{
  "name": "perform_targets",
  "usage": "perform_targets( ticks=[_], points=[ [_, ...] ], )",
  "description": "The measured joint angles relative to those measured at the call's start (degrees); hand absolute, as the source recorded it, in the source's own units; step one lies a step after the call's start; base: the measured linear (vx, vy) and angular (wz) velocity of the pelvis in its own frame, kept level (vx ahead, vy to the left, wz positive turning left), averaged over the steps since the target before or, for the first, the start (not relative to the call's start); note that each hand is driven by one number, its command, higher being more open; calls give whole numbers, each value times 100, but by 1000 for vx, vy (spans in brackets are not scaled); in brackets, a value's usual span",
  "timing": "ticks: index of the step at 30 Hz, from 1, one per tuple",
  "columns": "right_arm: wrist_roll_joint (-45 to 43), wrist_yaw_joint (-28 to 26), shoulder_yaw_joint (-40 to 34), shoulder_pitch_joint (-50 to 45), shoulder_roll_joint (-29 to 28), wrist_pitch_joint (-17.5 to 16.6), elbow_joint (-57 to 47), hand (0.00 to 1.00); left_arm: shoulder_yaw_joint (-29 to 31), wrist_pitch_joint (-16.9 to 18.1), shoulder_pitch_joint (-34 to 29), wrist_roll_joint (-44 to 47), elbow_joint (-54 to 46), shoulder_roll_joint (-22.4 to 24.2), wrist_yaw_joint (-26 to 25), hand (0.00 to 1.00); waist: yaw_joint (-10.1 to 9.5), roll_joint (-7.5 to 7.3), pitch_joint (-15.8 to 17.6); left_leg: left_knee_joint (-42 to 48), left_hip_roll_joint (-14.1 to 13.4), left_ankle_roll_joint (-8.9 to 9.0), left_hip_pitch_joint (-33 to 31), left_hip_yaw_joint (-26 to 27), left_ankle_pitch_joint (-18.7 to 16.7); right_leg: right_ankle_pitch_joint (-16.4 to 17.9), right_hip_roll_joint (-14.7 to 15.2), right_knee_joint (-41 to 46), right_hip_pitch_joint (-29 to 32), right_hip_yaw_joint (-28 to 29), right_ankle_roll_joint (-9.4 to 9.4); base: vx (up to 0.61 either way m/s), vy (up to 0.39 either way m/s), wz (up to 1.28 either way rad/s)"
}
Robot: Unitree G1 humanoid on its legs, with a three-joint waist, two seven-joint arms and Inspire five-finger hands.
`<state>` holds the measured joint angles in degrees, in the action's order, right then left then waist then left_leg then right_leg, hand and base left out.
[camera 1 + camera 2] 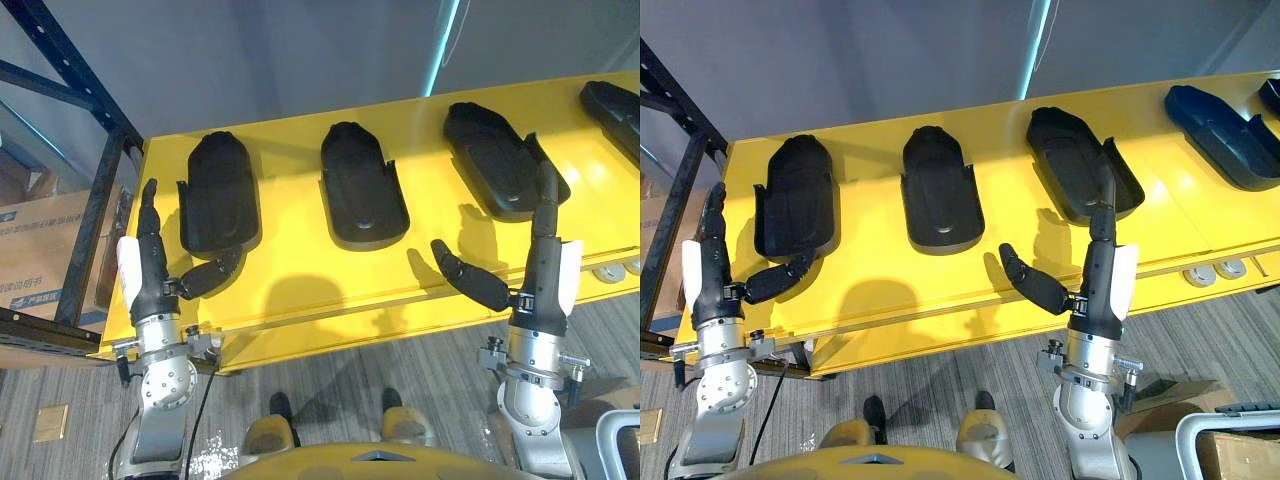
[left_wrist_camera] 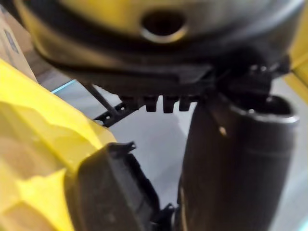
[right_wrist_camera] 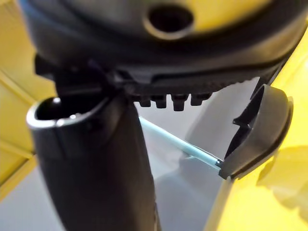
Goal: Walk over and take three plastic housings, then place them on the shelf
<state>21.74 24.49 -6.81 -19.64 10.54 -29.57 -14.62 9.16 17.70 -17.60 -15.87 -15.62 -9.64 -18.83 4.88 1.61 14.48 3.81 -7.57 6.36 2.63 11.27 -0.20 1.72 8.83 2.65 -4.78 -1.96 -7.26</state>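
Left hand: hanging open and empty, fingers straight, thumb just beside the left housing's near end.
Right hand: hanging open and empty, fingertips overlapping the right housing's side wall; contact unclear.
Location: both are lying on the yellow worktop, with the middle housing between them.
Handling (judged): appearing light, stiff, thin-walled; smooth matte black shells, possibly slipping.
Hold (judged): pinching a raised side wall is looking best.

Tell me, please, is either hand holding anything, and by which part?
Nothing is held: the left hand and right hand are both open over the yellow table, beside black housings.
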Motion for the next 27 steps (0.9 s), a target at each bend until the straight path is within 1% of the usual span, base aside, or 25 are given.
perform_targets(
  ticks=[1,2,4,5,6,8,9,11,12,13,14,15,17,18,19,20,21,23,25,27],
  points=[
    [-16,7,-4,0,-30,-3,-128,100,33,214,-95,203,-264,37,170,100,-4,0,0,-1,0,0,0,-15,1,0,0,-6,-22,-16,0,0,-4,6],
    [-23,7,-8,0,-39,-15,-192,100,51,334,-128,323,-382,46,264,100,-8,2,-1,0,0,0,0,-28,1,0,0,-9,-25,-34,0,-6,-8,10],
    [-132,-16,-43,20,-66,-139,-378,100,152,776,-159,919,-770,89,628,100,-50,6,-6,-6,0,2,0,-62,14,1,-1,-19,-52,-81,1,-12,-9,9],
    [-194,-21,-50,28,-78,-153,-433,100,189,870,-162,1041,-856,100,701,100,-61,8,-9,-9,0,1,0,-68,18,1,-1,-19,-56,-88,1,-7,-7,5],
    [-316,-34,-73,53,-108,-205,-515,100,293,1042,-188,1325,-1044,147,910,100,-76,7,-25,-19,2,-2,0,-72,27,0,0,-18,-59,-95,0,-2,-5,3],
    [-645,-91,-179,72,-193,-272,-693,100,398,1300,-234,2118,-1334,233,1442,100,-116,15,-66,-35,5,-3,19,-81,38,-3,1,-20,-113,-107,-4,17,-1,4],
    [-734,-105,-223,84,-198,-283,-726,100,431,1351,-234,2347,-1391,252,1640,100,-128,14,-74,-46,7,-3,45,-82,40,-2,2,-20,-137,-111,-4,0,0,0],
    [-1112,-242,-434,108,-198,-363,-861,100,526,1437,-271,3461,-1545,280,2637,100,-153,19,-230,-144,16,2,96,-80,80,-2,4,-57,-173,-138,-4,-5,-5,4],
    [-1229,-320,-505,122,-204,-388,-900,100,540,1439,-271,3744,-1578,285,2916,100,-152,15,-255,-158,16,4,104,-84,90,-3,3,-65,-189,-150,-4,-8,-14,8],
    [-1544,-567,-679,177,-206,-434,-1002,100,582,1424,-271,4430,-1647,294,3611,100,-150,11,-281,-262,21,11,194,-85,140,-1,2,-78,-225,-175,-3,-29,-14,4],
    [-1673,-693,-754,201,-207,-472,-1027,100,609,1398,-271,4681,-1664,294,3882,100,-147,12,-309,-300,23,7,218,-83,154,5,2,-84,-226,-180,-1,-45,-18,2],
    [-1968,-972,-892,266,-207,-507,-1099,100,678,1285,-271,5103,-1725,293,4371,100,-148,17,-361,-352,24,-15,243,-79,169,13,1,-85,-225,-191,9,-45,-15,-1],
    [-2657,-1694,-1134,340,-206,-517,-1269,100,799,956,-267,5650,-1845,288,5092,100,-144,47,-419,-468,31,-19,291,-73,244,15,-2,-91,-218,-198,11,-15,-8,0],
    [-2827,-1881,-1195,362,-206,-517,-1301,100,821,890,-267,5701,-1859,286,5233,100,-142,57,-437,-498,34,-14,298,-73,257,15,-2,-96,-213,-200,10,-17,-8,3],
    [-3197,-2245,-1284,435,-204,-515,-1318,100,872,730,-266,5839,-1862,270,5534,100,-135,76,-466,-524,36,9,297,-78,308,14,-2,-106,-205,-208,10,-21,-6,3],
    [-3371,-2455,-1349,500,-203,-514,-1319,100,883,582,-262,5905,-1861,240,5740,100,-134,94,-503,-558,37,8,295,-80,334,14,-2,-139,-199,-220,12,-21,-6,5],
    [-3394,-2517,-1380,516,-203,-508,-1318,100,883,480,-266,6005,-1860,226,5869,100,-134,104,-538,-609,40,9,298,-84,363,13,-3,-164,-199,-233,13,-9,-7,8],
    [-3384,-2622,-1510,593,-200,-470,-1316,100,946,218,-262,6561,-1842,211,6264,100,-136,120,-584,-749,51,10,335,-100,447,-5,-4,-173,-190,-263,-15,11,-5,7],
    [-3384,-2660,-1583,666,-200,-433,-1307,100,1092,98,-256,7040,-1677,212,6338,100,-142,135,-605,-845,60,4,390,-107,490,-6,-5,-173,-219,-274,-17,0,0,0],
    [-3389,-2686,-1682,708,-200,-383,-1307,100,1284,49,-248,7319,-1327,233,6279,100,-146,150,-631,-857,76,0,386,-143,495,-8,6,-174,-226,-298,-20,26,1,7]
  ],
)
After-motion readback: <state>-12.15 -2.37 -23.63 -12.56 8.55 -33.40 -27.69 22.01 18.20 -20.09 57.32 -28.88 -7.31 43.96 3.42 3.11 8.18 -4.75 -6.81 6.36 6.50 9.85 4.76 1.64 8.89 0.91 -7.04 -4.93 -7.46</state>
